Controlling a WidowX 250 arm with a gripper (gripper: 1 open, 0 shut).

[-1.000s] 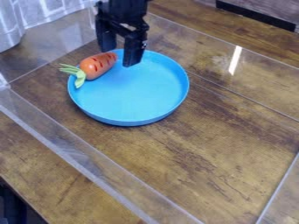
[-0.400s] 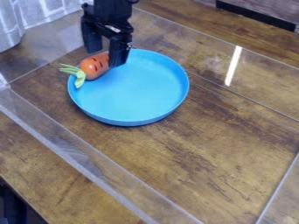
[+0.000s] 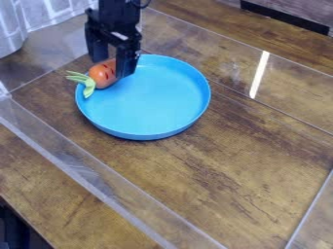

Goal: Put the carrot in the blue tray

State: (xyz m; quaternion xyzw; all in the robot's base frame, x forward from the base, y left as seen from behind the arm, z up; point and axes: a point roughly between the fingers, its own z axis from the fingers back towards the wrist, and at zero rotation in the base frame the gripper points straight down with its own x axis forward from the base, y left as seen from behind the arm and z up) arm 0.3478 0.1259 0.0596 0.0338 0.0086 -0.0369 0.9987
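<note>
The carrot (image 3: 103, 74) is small and orange, with a green top (image 3: 82, 82) pointing left. It lies across the left rim of the blue tray (image 3: 156, 112), a round shallow dish in the middle of the wooden table. My black gripper (image 3: 113, 64) points straight down right over the carrot's orange body. It is open, with one finger on each side of the carrot's far end. Its fingers (image 3: 131, 61) hide part of the carrot, and I cannot tell whether they touch it.
A clear box with low walls and bright glare (image 3: 260, 68) stands on the dark wood table (image 3: 221, 185). A grey object (image 3: 11, 34) stands at the far right corner. The table's front edge runs along the lower left.
The gripper has moved left and sunk a little, from over the tray's back left part to right over the carrot. It stayed open, and the carrot and tray have not moved.
</note>
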